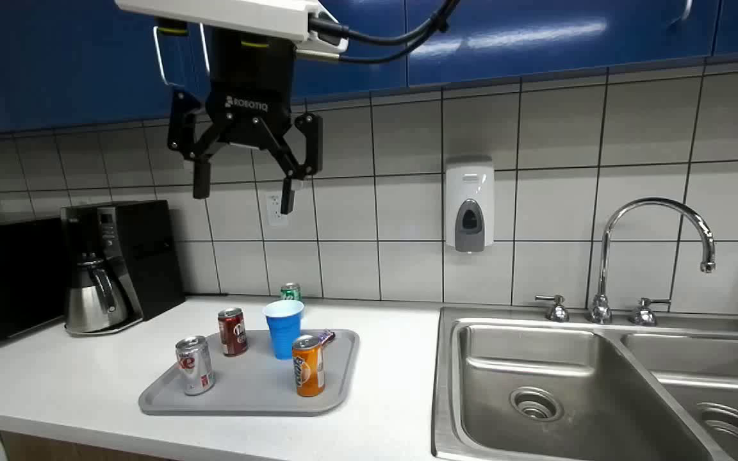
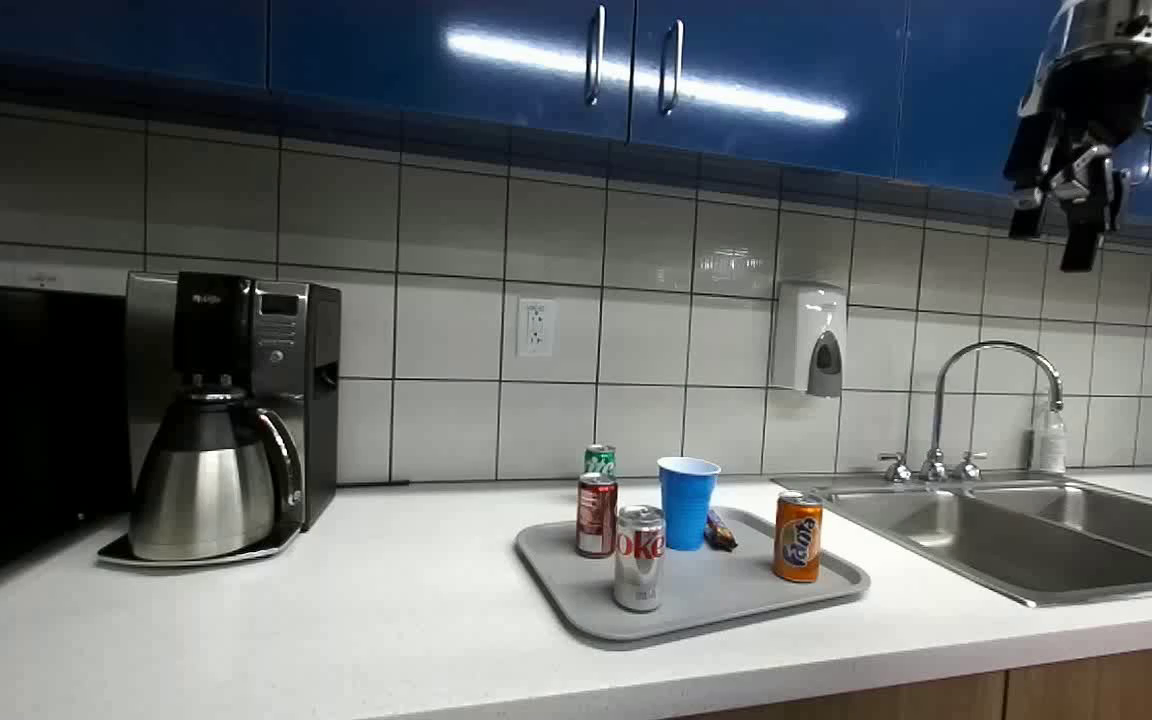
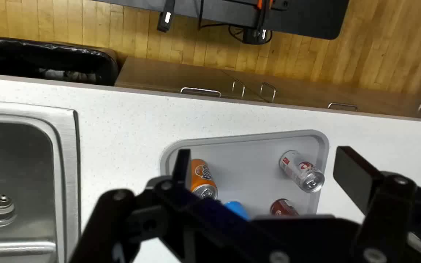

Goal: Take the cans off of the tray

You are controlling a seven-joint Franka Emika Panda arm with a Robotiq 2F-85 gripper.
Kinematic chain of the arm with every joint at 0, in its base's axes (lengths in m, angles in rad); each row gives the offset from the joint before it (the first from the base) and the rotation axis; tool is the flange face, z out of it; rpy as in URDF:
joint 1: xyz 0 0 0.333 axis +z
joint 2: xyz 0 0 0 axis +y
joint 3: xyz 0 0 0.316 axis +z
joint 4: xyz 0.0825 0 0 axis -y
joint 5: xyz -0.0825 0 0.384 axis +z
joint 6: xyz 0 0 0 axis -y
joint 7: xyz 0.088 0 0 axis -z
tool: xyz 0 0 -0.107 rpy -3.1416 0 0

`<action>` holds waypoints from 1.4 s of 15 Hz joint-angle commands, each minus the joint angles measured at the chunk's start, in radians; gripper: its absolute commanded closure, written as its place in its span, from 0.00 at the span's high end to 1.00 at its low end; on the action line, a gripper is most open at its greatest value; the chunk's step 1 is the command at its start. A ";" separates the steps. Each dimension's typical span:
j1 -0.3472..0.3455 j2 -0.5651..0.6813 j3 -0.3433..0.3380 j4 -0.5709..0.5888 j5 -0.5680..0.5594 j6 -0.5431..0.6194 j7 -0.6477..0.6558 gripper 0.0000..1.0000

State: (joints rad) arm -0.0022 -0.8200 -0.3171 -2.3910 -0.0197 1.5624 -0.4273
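One white worktop (image 1: 394, 384) spans all three views; one bin (image 3: 49, 43) appears only in the wrist view, one coffee maker (image 2: 236, 400) only in exterior views. On the worktop lies one grey tray (image 1: 250, 383), round-cornered, low-rimmed; the jaws hang high, spread wide. The tray bears one blue cup (image 1: 285, 330), then, upright, one orange can (image 1: 308, 368), one silver can (image 1: 195, 365) with red lettering, one dark red can (image 1: 233, 331). Only exterior views show one green can (image 2: 600, 460) behind the tray and one wrapper (image 2: 721, 531) near the cup.
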 commanded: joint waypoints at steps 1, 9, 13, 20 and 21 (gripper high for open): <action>-0.013 0.005 0.009 0.002 0.007 -0.002 -0.008 1.00; -0.010 0.012 0.014 -0.015 0.007 0.012 -0.005 1.00; -0.006 0.039 0.041 -0.068 0.009 0.049 0.018 1.00; 0.009 0.179 0.098 -0.121 -0.008 0.237 0.017 1.00; 0.008 0.207 0.104 -0.123 -0.009 0.279 0.019 1.00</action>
State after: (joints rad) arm 0.0050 -0.6934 -0.2376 -2.5136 -0.0193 1.7441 -0.4187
